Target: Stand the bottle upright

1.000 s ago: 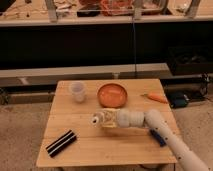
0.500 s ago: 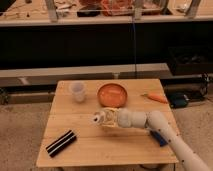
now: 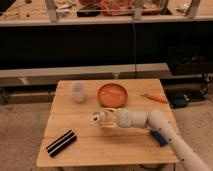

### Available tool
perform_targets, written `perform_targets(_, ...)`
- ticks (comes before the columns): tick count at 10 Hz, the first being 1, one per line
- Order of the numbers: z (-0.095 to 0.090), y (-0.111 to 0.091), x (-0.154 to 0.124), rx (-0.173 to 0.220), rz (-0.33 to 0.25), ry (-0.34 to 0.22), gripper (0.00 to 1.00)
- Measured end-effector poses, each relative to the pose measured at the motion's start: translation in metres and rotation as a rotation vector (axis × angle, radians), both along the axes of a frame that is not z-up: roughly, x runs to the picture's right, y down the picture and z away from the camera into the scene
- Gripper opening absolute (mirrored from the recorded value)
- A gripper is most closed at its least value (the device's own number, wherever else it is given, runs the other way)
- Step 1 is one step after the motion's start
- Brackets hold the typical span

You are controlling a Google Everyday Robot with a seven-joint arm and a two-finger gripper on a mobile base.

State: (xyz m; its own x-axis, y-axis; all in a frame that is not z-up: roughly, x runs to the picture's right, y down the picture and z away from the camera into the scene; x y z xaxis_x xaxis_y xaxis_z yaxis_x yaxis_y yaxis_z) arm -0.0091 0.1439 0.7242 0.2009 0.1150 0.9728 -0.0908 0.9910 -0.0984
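In the camera view, the gripper (image 3: 106, 119) sat over the middle of the wooden counter (image 3: 125, 150), its arm reaching in from the near-right corner. Its jaws were clamped on the small clear plastic bottle (image 3: 97, 119), which lay sideways with its cap toward the left edge. A translucent white cup (image 3: 77, 91) stood near the far-left corner.
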Motion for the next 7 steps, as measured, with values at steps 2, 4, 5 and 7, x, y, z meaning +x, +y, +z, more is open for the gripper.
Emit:
perform_targets(2, -0.0039, -0.0012, 0.0028, -0.057, 0.03, -0.03, 0.01)
perform_targets(4, -0.0048, -0.0005, 0.0059, -0.115, 0.045, -0.057, 0.01)
perform_targets(5, -0.0058, 0.0008, 0.0066, -0.15, 0.042, -0.077, 0.01)
perform_targets(7, -0.007, 0.0028, 0.0076, -0.192, 0.036, -0.099, 0.01)
